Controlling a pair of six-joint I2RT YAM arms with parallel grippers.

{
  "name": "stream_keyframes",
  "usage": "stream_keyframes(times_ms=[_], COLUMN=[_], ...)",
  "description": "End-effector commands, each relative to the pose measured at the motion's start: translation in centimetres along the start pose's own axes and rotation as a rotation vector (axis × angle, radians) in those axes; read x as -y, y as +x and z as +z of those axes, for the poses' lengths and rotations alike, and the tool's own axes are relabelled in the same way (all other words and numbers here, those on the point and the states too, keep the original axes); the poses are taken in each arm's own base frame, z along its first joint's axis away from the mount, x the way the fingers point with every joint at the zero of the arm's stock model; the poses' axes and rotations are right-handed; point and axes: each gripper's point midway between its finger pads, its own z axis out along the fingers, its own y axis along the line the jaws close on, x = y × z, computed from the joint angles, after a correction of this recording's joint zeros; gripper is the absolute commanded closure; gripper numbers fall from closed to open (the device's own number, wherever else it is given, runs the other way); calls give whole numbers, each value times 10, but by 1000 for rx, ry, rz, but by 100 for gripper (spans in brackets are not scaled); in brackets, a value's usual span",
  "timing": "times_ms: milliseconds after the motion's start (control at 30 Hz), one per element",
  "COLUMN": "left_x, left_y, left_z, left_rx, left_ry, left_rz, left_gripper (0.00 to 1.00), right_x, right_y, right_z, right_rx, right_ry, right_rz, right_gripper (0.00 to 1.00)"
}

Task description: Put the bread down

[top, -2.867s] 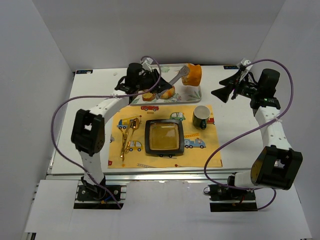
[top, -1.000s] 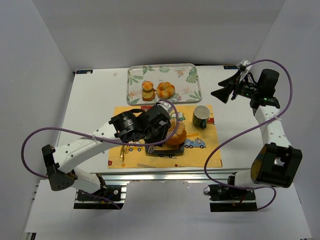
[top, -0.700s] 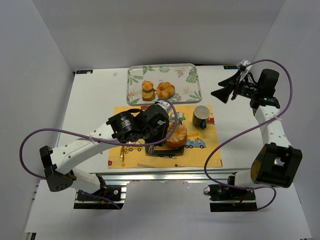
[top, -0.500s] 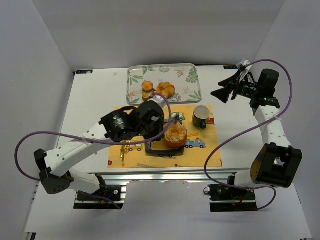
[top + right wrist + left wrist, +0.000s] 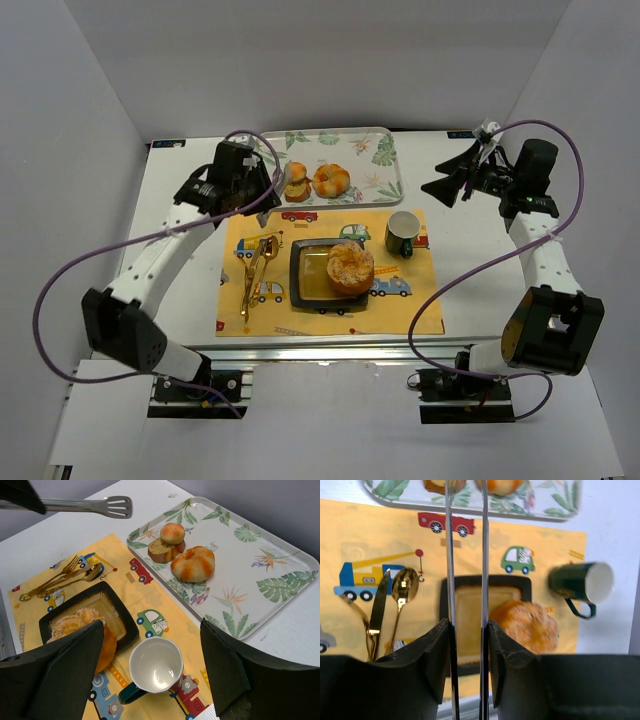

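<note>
The bread (image 5: 350, 267), a round sugared bun, lies on the right side of the black square plate (image 5: 300, 290) on the yellow placemat. It also shows in the left wrist view (image 5: 530, 625) and the right wrist view (image 5: 82, 630). My left gripper (image 5: 255, 190) is at the back left, beside the tray's left end, shut on metal tongs (image 5: 448, 555). The tongs (image 5: 85, 505) are empty. My right gripper (image 5: 445, 185) is open and empty, raised over the back right of the table.
A leaf-print tray (image 5: 380, 160) at the back holds a twisted bun (image 5: 332, 180) and a small stacked roll (image 5: 296, 180). A green mug (image 5: 402, 234) stands right of the plate. Gold cutlery (image 5: 255, 270) lies on the mat's left side.
The tongs set the bread on the black plate and let go. My left arm has drawn back to the back left with the empty tongs. The right arm has not moved.
</note>
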Motion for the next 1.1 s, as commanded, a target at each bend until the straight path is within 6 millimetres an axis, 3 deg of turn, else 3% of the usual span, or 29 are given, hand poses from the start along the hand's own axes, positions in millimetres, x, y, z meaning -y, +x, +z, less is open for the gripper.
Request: stream_keyframes(times_ms=[0, 133, 433, 767, 1067], left_x=[3, -14, -39, -38, -41], left_y=[-23, -49, -67, -68, -66], left_z=[27, 58, 105, 130, 137], left_rx=[33, 66, 69, 33, 7], left_ry=[97, 119, 160, 217, 209], left_rz=[-10, -149, -293, -329, -311], left_gripper=[54, 49, 48, 46, 45], right_x=[-7, -6, -6, -3, -3], right_y=[-4, -3, 2, 4, 5], right_z=[-1, 0, 1, 2, 2], right_rx=[18, 20, 18, 15, 13], right_ry=[-22, -20, -17, -11, -7], right_rz=[-25, -23, -17, -11, -9], right_gripper=[18, 18, 18, 18, 18])
